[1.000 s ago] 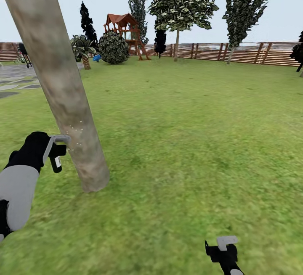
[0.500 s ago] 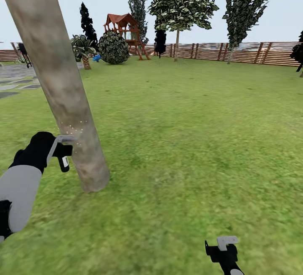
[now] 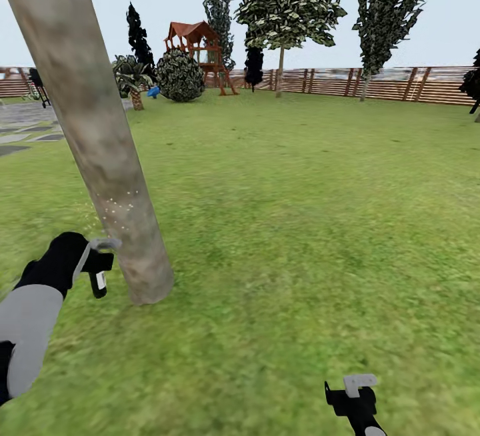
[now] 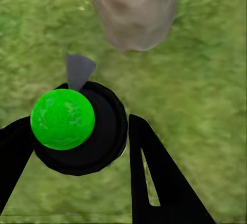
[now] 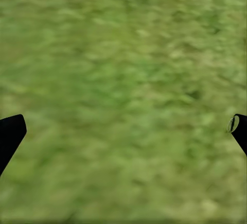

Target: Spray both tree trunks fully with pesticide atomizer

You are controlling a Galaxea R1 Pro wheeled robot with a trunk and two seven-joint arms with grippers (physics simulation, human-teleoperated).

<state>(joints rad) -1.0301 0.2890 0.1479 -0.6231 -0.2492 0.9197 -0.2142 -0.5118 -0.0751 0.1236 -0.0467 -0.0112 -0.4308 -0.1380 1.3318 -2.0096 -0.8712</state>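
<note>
left claw [image 3: 100, 264] gripping pesticide atomizer [image 4: 77, 126], beside tree trunk [image 3: 93, 123]

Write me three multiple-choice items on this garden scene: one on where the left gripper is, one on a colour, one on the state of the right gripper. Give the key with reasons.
1. Where is the left gripper?
A. Beside the lower tree trunk
B. Up at the leaf crown
C. Against the fence

2. What colour is the round top of the object in the left wrist view?
A. Blue
B. Yellow
C. Bright green

3. What state is the right gripper in?
A. Shut on a bottle
B. Open over the grass
C. Shut on a branch

Key:
1 A, the head view shows it close to the trunk, low down, with pale specks on the bark just above.
2 C, a bright green ball sits on a black round body between the jaws.
3 B, its jaws stand far apart with only lawn between them.
</note>
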